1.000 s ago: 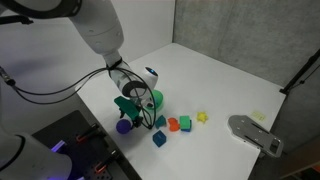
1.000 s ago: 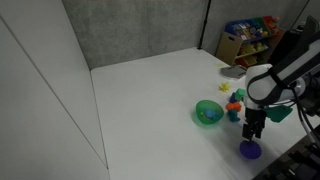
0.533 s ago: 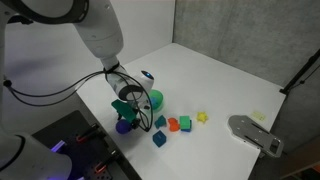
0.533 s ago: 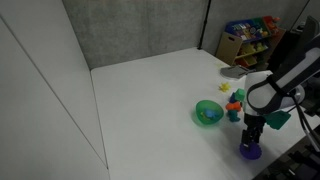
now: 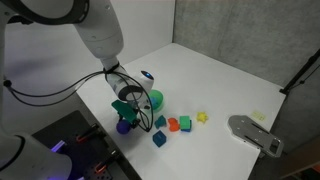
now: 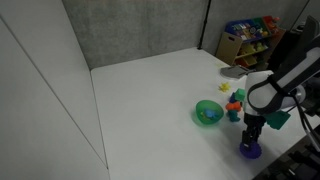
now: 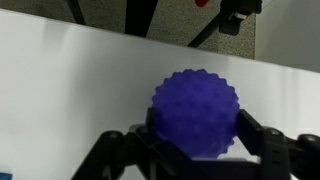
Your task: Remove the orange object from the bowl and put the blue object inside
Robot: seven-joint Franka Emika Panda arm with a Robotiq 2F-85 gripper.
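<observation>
The blue object point(image 7: 195, 113), a knobbly dark blue-purple ball, sits on the white table near its front edge, seen in both exterior views point(image 5: 123, 127) point(image 6: 249, 151). My gripper point(image 7: 193, 128) is straight over it, with a finger pressed against each side of the ball point(image 5: 124, 120) point(image 6: 250, 139). The bright-green bowl point(image 5: 155, 99) point(image 6: 208, 114) stands just beside the gripper. The orange object point(image 5: 173, 125) lies on the table outside the bowl, next to a green cube point(image 5: 184, 122).
A teal block and a dark blue cube lie between the ball and the orange block. A small yellow piece point(image 5: 202, 117) is further along. A grey device point(image 5: 255, 133) sits at the table's end. The table edge is close to the ball.
My gripper came down around the ball between one second and half a second ago. Since then nothing has visibly moved.
</observation>
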